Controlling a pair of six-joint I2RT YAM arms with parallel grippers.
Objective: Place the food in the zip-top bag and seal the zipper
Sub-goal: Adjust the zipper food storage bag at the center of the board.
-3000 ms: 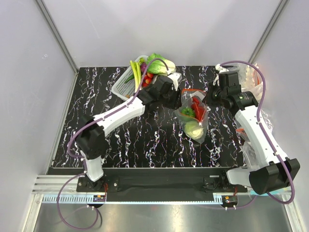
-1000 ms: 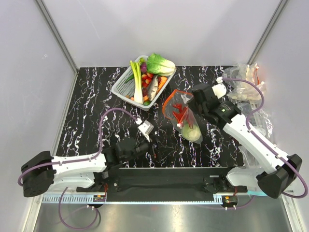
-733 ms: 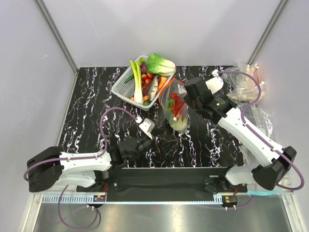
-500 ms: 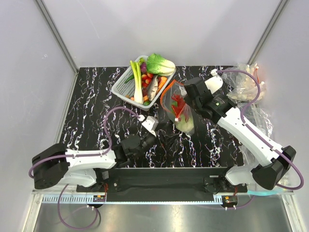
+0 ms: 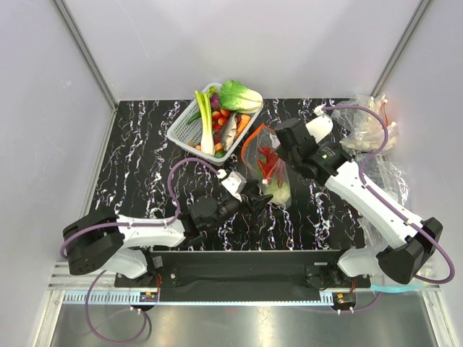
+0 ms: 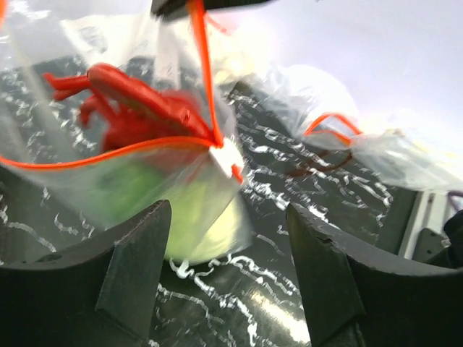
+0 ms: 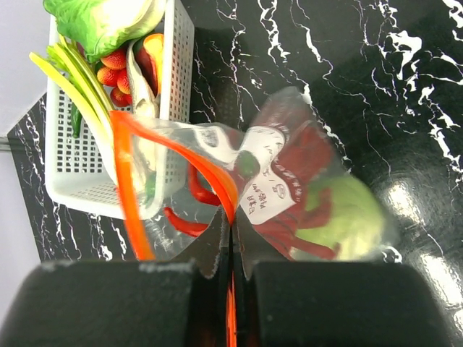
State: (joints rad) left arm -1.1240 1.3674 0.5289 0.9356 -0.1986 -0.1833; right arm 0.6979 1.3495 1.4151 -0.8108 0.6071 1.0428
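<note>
1. The right gripper (image 7: pixel 231 269) is clenched on the zipper (image 7: pixel 124 181) of the bag (image 5: pixel 269 170), mid-table, just right of the basket (image 5: pixel 181 134).
2. The lobster (image 6: pixel 137 94) and cabbage (image 6: pixel 195 224) lie inside the bag.
3. The left gripper (image 6: pixel 228 211) is spread wide and empty, just near of the bag.

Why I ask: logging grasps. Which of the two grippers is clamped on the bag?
The right gripper, shut on the zipper; the left gripper is open wide, facing the zip-top bag.

a: top view bright, even, soft shadows. any glare?
b: white glints on table (image 7: pixel 405 194), right wrist. left wrist: lobster (image 6: pixel 137 94) and cabbage (image 6: pixel 202 224) smeared by blur, washed-out white behind, foreground dark.
</note>
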